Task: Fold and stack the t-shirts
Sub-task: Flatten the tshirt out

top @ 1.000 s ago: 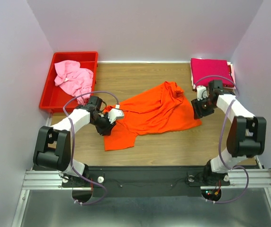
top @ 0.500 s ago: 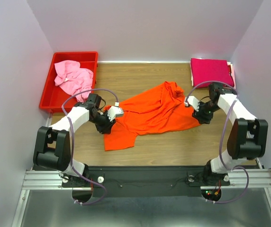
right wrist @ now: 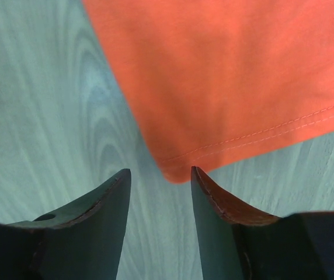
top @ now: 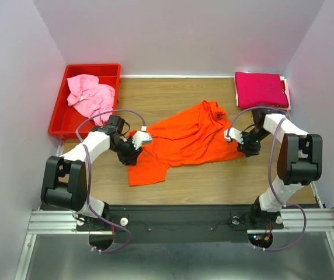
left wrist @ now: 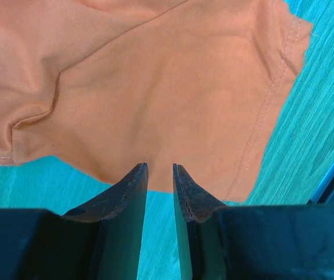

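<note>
Only the magenta cloth t-shirt (top: 260, 88) lay folded; the bright orange cloth t-shirt (top: 190, 140) sprawled between the left gripper (left wrist: 159, 170) and right gripper (right wrist: 158, 174), both part-open and empty, and the light pink cloth t-shirt (top: 90, 96) sat crumpled in the red plastic bin (top: 59, 125).

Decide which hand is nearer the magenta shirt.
Right. The right hand is a little in front of the magenta shirt; the left hand is far off, near the red bin.

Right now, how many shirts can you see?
3: an orange shirt spread in the middle, a pink shirt in the red bin, a magenta shirt folded far right. Another may hide under it.
</note>
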You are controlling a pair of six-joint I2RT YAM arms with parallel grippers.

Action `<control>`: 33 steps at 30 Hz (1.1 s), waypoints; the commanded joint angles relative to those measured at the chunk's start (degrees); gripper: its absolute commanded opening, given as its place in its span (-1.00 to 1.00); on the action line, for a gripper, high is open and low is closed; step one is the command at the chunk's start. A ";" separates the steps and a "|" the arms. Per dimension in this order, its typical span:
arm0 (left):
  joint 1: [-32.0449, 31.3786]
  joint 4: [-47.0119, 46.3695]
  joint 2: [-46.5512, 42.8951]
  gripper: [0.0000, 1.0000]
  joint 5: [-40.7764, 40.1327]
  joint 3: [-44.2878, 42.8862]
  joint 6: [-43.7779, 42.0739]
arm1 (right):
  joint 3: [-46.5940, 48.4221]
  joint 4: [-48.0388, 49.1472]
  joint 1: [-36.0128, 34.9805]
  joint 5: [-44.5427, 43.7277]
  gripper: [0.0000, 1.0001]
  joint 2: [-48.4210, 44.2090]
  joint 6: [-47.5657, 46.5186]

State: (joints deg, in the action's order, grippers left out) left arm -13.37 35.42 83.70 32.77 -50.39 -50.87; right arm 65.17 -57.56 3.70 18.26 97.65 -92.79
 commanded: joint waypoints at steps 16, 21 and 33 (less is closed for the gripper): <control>0.27 8.61 -19.26 -0.06 -4.29 9.43 -25.31 | -8.22 9.49 -0.72 -5.16 -0.99 1.67 8.85; -2.10 9.06 -22.70 0.03 -6.40 13.73 -34.89 | -5.68 8.17 -0.72 -5.17 -0.99 1.76 13.68; -14.93 3.78 -17.18 0.05 -10.97 17.61 -33.85 | -1.01 2.90 -0.72 -6.66 -0.99 2.46 16.86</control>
State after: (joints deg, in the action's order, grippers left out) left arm -26.85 39.62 64.07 23.51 -33.61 -83.53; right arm 63.07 -50.09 3.25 13.19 99.70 -76.49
